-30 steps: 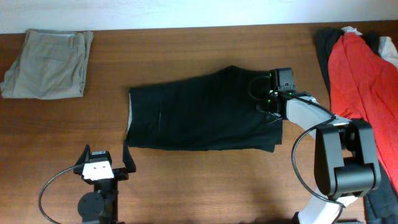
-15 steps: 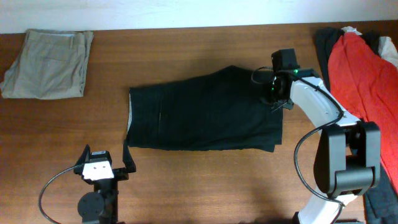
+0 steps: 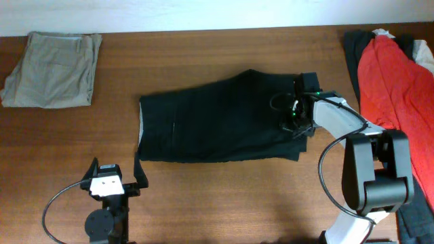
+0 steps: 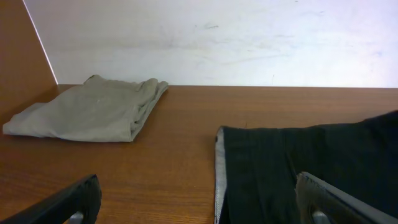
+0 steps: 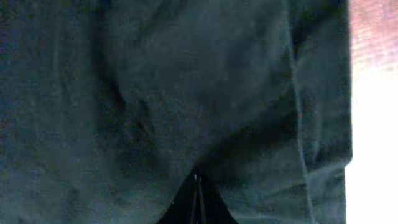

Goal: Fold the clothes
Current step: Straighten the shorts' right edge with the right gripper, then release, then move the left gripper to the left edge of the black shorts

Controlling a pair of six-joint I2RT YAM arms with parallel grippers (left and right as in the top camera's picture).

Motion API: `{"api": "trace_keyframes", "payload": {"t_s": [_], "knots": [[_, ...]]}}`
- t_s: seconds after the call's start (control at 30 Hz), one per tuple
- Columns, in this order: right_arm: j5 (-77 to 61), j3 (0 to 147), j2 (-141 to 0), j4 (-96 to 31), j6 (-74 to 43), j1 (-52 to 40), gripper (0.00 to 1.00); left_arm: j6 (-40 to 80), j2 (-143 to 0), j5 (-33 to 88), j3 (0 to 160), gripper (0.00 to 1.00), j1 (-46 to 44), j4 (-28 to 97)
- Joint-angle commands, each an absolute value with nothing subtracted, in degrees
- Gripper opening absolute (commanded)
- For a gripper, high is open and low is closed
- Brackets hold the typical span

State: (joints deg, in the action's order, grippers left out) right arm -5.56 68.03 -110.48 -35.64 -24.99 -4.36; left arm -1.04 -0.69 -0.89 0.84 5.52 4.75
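Sliding over the right-hand edge of the soft black fabric shorts (image 3: 217, 122) with the right pincer (image 3: 298, 116), fingers drawn together on the cloth with no gap between them. Filling the right wrist view almost wholly with that same dark cloth (image 5: 186, 93), puckered toward the closed fingertips (image 5: 184, 209) at the bottom of the view. Lying spread flat across the middle of the brown wooden tabletop (image 3: 217, 196), with a pale strip of inner waistband (image 3: 140, 129) along the left end, seen from the left wrist as a light vertical edge (image 4: 217, 168) beside the black fabric (image 4: 311, 155).

Keeping the left pincer (image 3: 115, 169) raised by the front edge of the tabletop, near the front left corner of the shorts, fingers spread wide and holding nothing; from its own camera, showing only two dark fingertips (image 4: 84, 196) at the lower corners, with bare wood and the waistband end between them.

Sitting folded at the far left corner, well apart from the shorts: flat khaki fabric trousers (image 3: 51, 61), also in view from the left wrist (image 4: 93, 112). Heaped along the right edge of the tabletop: a loose red fabric top (image 3: 390, 74) draped over crumpled dark garments (image 3: 352, 47).
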Motion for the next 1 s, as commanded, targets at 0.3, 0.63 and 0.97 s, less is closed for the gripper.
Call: {"api": "trace_keyframes", "payload": {"t_s": [0.3, 0.63, 0.97], "knots": [[0.45, 67.09, -114.13, -30.79, -24.69, -4.12, 0.04, -0.89, -0.4, -0.89, 0.54, 0.99, 5.39, 4.8], [-3.51, 67.2, -97.17, -35.79, -27.88, -2.57, 0.99, -0.89, -0.4, -0.89, 0.54, 0.99, 5.39, 4.8], [-1.48, 67.18, -91.44, -35.59, -27.92, 13.41, 0.99, -0.89, -0.4, -0.89, 0.54, 0.99, 5.39, 4.8]]}}
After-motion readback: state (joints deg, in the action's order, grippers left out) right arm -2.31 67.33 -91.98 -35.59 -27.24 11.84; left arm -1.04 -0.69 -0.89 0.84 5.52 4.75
